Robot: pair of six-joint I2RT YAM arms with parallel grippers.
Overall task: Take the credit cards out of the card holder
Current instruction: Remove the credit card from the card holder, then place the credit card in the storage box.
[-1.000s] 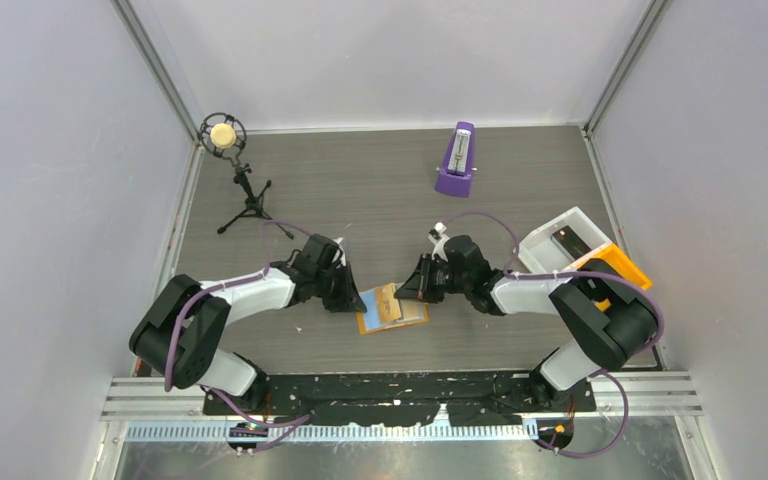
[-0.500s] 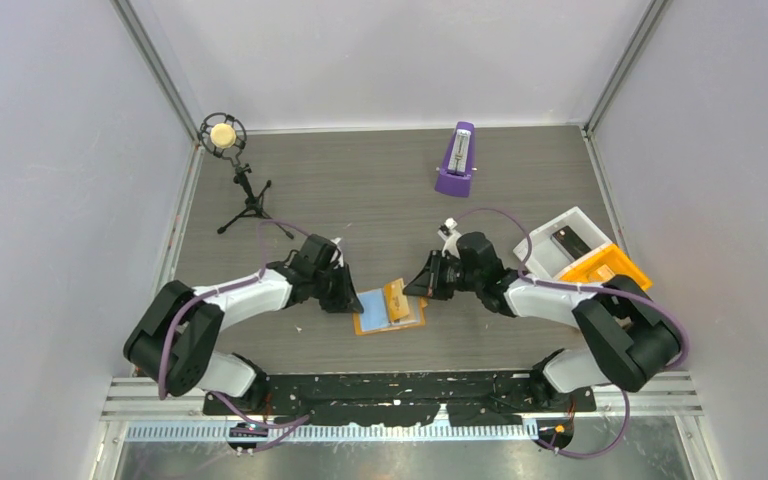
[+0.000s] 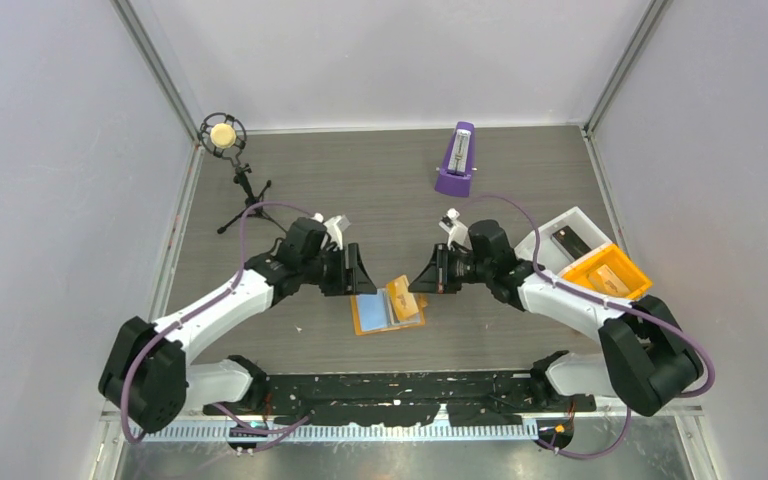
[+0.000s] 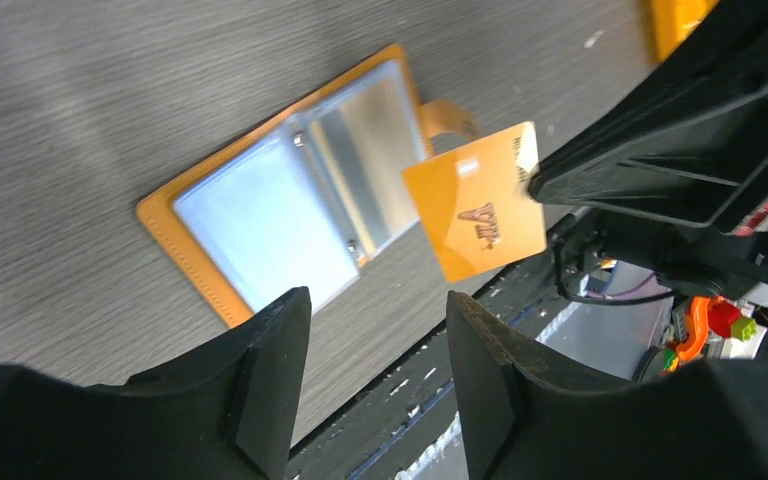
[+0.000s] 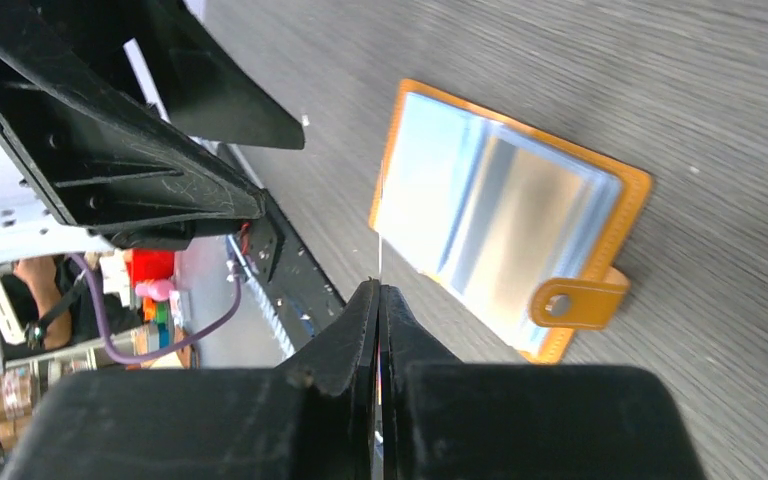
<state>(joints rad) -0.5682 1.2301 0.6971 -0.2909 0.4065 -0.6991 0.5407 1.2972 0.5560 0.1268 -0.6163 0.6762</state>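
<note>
Right fingers (image 5: pixel 360 330): clenched on one edge of an orange credit card (image 4: pixel 475 215), which hangs clear of the desk (image 3: pixel 360 190).
Left fingers (image 4: pixel 270 370): released and spread, hovering over the card holder (image 4: pixel 182 250) and touching nothing.
Card holder: lies open and flat on the desk between the two arms.
Pockets: a light blue card (image 4: pixel 260 235) in one, a greyish one beside it.

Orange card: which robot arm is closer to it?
Right. The right fingers pinch the orange card by its edge; the left fingers are open and apart from it.
</note>
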